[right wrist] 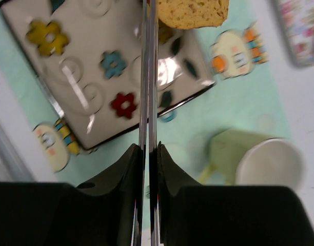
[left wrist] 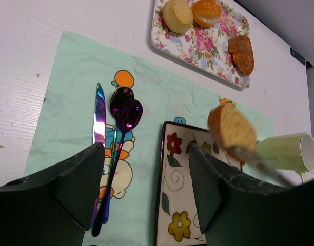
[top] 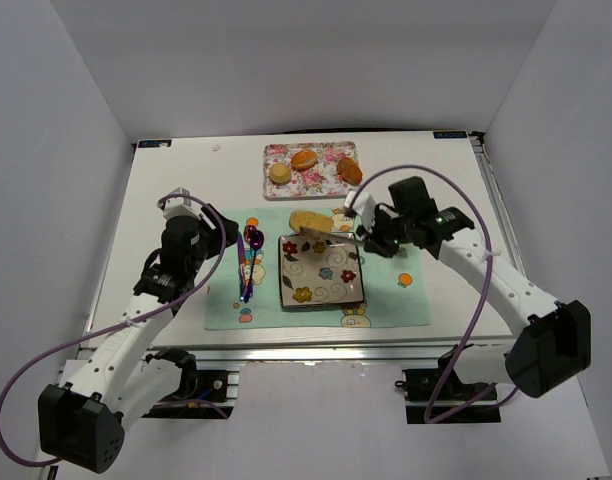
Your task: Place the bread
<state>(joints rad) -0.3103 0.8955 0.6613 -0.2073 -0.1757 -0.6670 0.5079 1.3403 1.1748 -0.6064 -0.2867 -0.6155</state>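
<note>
As tongs (right wrist: 149, 77) pinch bread (right wrist: 193, 13), beyond right jaws

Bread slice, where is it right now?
In the top view, the bread hangs mid-table, pinched in tongs that the right tool holds, over the plate's far edge, near the green cup.

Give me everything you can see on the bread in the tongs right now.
The bread is a golden-brown chunk with a pale, porous cut face. Thin metal tongs, squeezed in the right gripper, pinch it near one end. It hangs over the far edge of the flowered square plate, apparently not touching it.
</note>
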